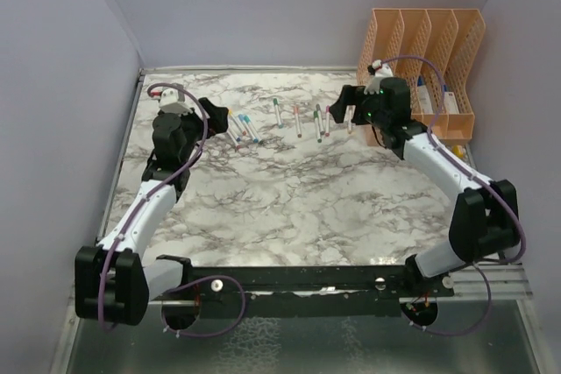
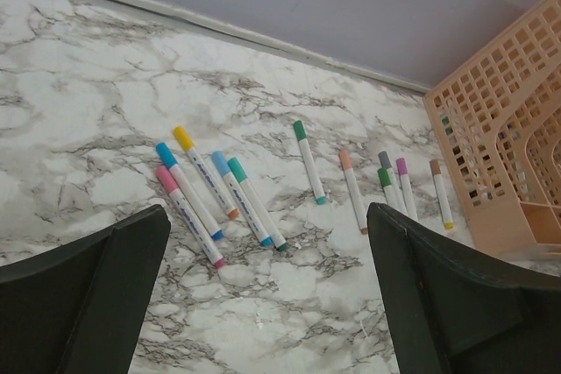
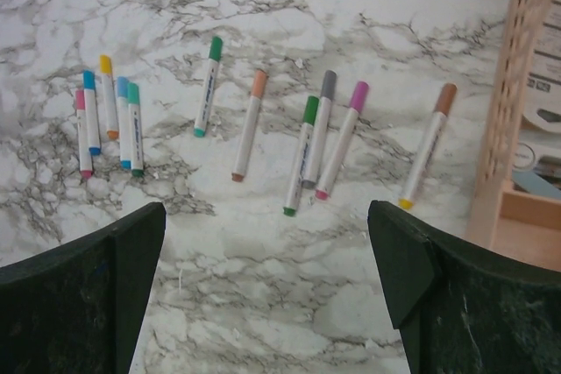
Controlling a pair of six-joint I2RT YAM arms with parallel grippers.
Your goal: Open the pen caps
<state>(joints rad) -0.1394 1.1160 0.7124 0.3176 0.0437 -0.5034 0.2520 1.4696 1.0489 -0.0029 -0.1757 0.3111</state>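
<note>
About ten white-barrelled pens lie in a loose row at the far side of the marble table [image 1: 289,208], all with their coloured caps on. A tight cluster of pens [image 1: 244,126] with pink, blue, yellow and teal caps lies at the left, just right of my left gripper [image 1: 219,117]. It shows in the left wrist view [image 2: 210,194] and the right wrist view [image 3: 110,120]. A green-capped pen [image 3: 208,85] and a peach one [image 3: 248,124] lie apart in the middle. Green, grey and magenta pens [image 3: 320,133] and a brown-capped pen [image 3: 427,146] lie near my right gripper [image 1: 337,109]. Both grippers are open and empty, above the table: left [image 2: 267,234], right [image 3: 266,216].
A peach lattice file organiser [image 1: 421,50] stands at the back right corner, close behind my right arm, with blue-and-white items in its slots. It shows at the right edge of both wrist views [image 2: 500,155] [image 3: 504,129]. Lilac walls close the table on the left, back and right.
</note>
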